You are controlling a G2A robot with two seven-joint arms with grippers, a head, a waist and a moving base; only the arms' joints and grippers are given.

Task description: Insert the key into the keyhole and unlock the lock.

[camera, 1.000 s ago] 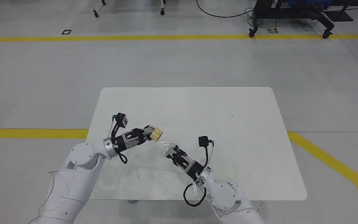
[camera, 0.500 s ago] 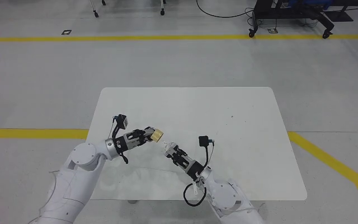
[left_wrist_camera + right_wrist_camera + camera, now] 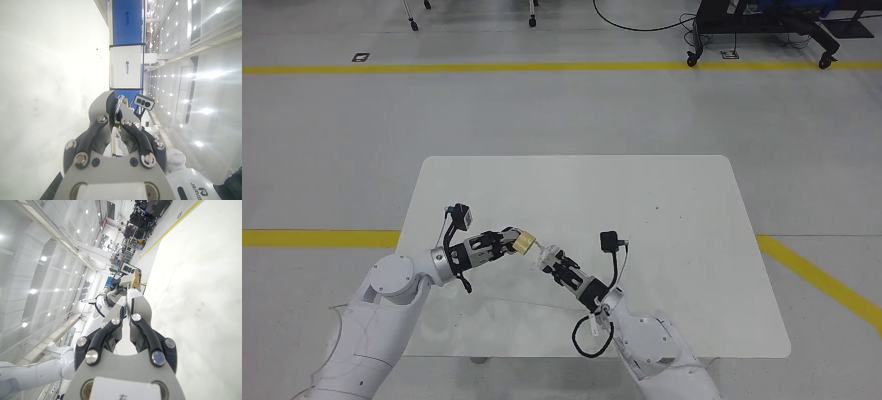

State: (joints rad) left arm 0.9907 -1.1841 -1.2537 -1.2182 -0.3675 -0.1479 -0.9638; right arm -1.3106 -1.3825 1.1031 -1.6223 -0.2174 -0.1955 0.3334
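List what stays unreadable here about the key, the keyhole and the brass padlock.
- key: right wrist view, hidden inside the shut right gripper; top view, too small.
- keyhole: right wrist view, that gripper's tip covers this face of the brass padlock, so insertion is unclear.
- padlock body: left wrist view, mostly behind the left gripper, beyond its silver shackle.

On my right wrist feed, my right claw (image 3: 130, 294) has its fingers pinched together, tips just short of the end of the brass padlock (image 3: 135, 280). The left claw (image 3: 125, 281) grips that padlock from the far side. The white table (image 3: 198, 285) lies behind them.
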